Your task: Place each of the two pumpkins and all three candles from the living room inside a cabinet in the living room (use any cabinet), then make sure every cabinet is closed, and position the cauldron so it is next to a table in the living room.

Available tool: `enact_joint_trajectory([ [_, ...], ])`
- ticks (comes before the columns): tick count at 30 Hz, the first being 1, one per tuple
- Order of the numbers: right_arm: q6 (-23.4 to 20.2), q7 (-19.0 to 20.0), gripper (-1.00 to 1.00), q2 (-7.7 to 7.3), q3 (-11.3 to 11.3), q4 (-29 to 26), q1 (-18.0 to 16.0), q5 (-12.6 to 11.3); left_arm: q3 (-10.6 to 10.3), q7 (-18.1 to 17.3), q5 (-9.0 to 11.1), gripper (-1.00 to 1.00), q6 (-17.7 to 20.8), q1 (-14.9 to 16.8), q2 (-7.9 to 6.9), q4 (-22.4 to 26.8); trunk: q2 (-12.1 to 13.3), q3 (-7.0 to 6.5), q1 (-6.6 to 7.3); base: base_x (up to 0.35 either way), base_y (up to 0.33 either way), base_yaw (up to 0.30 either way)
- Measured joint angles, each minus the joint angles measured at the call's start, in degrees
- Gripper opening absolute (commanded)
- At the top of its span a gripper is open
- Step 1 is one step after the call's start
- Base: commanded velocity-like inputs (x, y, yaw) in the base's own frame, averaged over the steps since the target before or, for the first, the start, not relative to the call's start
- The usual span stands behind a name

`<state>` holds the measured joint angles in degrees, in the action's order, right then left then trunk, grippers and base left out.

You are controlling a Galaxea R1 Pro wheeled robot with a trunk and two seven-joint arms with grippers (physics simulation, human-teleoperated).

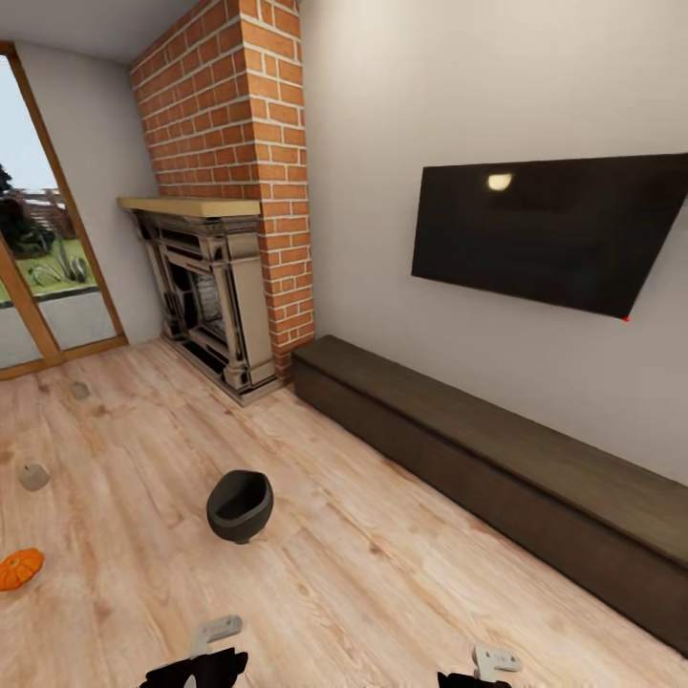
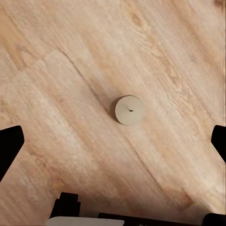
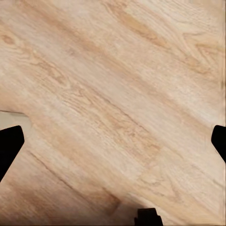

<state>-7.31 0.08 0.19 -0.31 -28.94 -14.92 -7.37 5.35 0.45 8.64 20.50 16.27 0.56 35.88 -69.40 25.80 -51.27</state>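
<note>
Left wrist view: one candle (image 2: 128, 110) is seen end-on, upright on the floor (image 2: 70, 94), centred between the left gripper's (image 2: 113, 141) wide-spread jaws, not touched. Judged light, rigid, waxy-slick; best pinched across the cylinder sides, mid-height. Right gripper (image 3: 113, 141) jaws also wide, nothing held. Head view: cauldron (image 1: 239, 505) mid-floor, cabinet (image 1: 497, 478) shut along the wall, pumpkin (image 1: 19, 569) at the floor's left edge.

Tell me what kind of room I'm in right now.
Most likely a living room: a brick fireplace with a mantel, a wall-mounted TV above a long low dark cabinet, and a light wood-plank floor with glass garden doors at the far end.
</note>
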Motion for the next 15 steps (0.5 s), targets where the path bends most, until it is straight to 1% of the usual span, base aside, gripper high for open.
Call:
enact_joint_trajectory([
  [5,-0.04,-0.05,1.00,0.04,-0.03,0.03,0.00,0.00,0.02,-0.04,0.00,1.00,0.02,0.00,-0.02,0.02,0.00,0.00,0.01,-0.016,-0.068,-0.287],
  [15,-0.10,-0.15,1.00,0.03,-0.08,0.11,-0.01,0.00,0.07,-0.05,0.01,1.00,0.02,0.00,-0.07,0.02,0.00,0.00,0.01,-0.001,-0.006,-0.290],
])
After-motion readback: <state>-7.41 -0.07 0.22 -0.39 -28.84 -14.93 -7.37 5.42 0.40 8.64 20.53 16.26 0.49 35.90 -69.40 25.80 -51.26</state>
